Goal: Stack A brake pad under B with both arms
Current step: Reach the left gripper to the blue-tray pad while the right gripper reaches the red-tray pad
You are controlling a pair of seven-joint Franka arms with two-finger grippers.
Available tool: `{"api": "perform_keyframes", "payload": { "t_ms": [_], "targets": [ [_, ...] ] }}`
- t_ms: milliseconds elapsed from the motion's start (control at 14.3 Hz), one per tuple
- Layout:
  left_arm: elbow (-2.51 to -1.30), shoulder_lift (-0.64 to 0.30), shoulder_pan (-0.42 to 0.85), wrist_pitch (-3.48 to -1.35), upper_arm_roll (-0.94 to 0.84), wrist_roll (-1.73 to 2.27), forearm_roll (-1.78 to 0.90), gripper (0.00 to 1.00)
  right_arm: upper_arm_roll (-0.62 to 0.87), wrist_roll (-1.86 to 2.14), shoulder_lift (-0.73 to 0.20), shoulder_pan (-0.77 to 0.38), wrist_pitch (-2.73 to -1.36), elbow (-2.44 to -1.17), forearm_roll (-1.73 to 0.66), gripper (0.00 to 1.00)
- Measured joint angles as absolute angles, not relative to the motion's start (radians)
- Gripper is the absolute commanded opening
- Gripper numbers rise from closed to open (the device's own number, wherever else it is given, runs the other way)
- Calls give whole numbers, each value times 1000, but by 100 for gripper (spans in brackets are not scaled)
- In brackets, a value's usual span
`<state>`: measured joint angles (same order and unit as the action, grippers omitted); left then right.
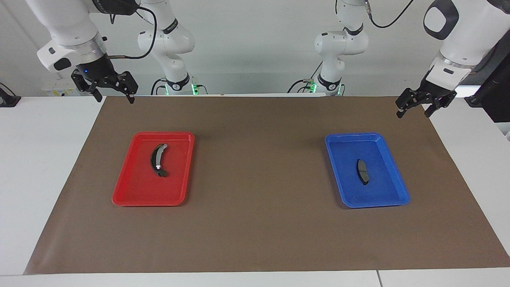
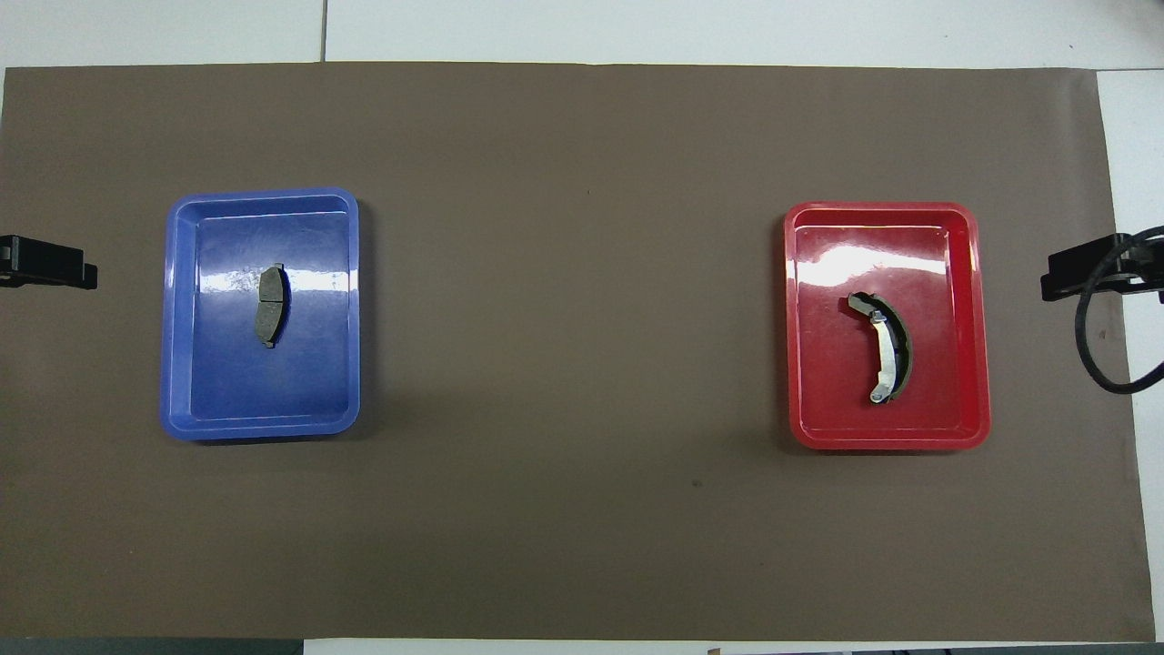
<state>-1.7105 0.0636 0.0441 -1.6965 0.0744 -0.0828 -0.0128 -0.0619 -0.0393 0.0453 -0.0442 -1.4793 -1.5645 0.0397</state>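
The A brake pad (image 1: 362, 171), short and dark grey, lies in the blue tray (image 1: 338, 167) toward the left arm's end of the table; it also shows in the overhead view (image 2: 269, 305). B (image 1: 158, 159), the long crescent pad with a silvery strip, lies in the red tray (image 1: 135, 187) toward the right arm's end; it also shows in the overhead view (image 2: 887, 350). My left gripper (image 1: 413, 114) hangs open and empty over the mat's edge, apart from the blue tray. My right gripper (image 1: 114, 99) hangs open and empty over the mat's other edge, apart from the red tray.
A brown mat (image 1: 259, 179) covers most of the white table (image 1: 40, 179). The two trays (image 2: 264, 428) (image 2: 887, 441) stand well apart on it. A black cable (image 2: 1091, 355) hangs by the right gripper (image 2: 1082, 277). The left gripper's tip (image 2: 55, 264) shows at the edge of the overhead view.
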Motion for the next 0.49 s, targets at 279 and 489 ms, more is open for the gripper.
{"api": "perform_keyframes", "payload": {
  "t_ms": [279, 489],
  "targets": [
    [-1711, 64, 44, -1697, 74, -83, -13, 100, -62, -39, 45, -44, -1493, -1565, 40, 100],
    [-1711, 64, 44, -1697, 74, -83, -13, 100, -62, -39, 45, -44, -1492, -1565, 40, 100]
  ]
}}
